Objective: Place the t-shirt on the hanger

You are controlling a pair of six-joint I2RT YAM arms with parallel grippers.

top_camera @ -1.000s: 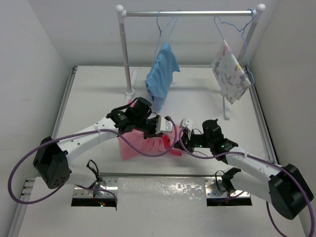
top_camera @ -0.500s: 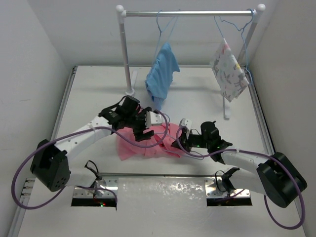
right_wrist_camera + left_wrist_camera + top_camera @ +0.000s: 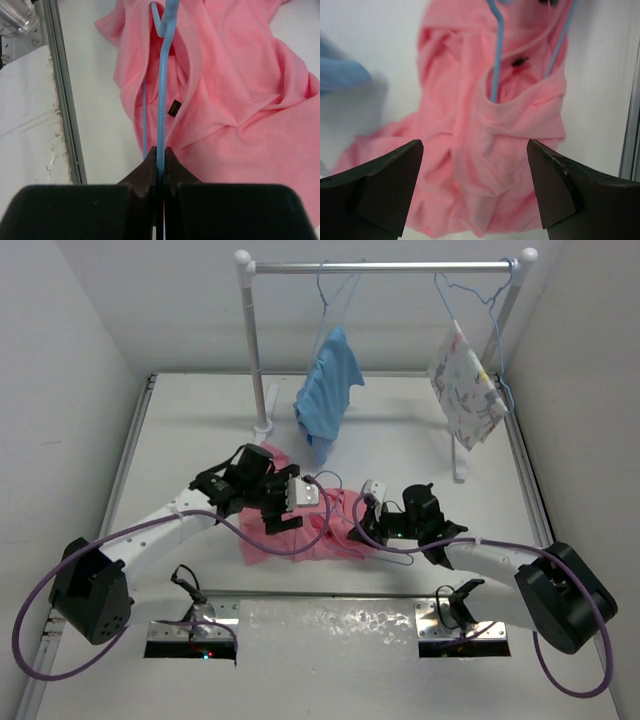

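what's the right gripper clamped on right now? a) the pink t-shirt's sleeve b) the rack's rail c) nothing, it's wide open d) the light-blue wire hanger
d: in the right wrist view the right gripper has its fingers pinched shut on the thin light-blue wire of the hanger, which runs out over the crumpled pink t-shirt.

Brightly, evenly lit from above; leaves only faint, soft shadows on the white desk (image 3: 180, 430). Crisp from the top camera. Softer from the left wrist: smears the blue cloth (image 3: 340, 75) at the left edge, renders the left claw (image 3: 475, 145) dark and unfocused up close.
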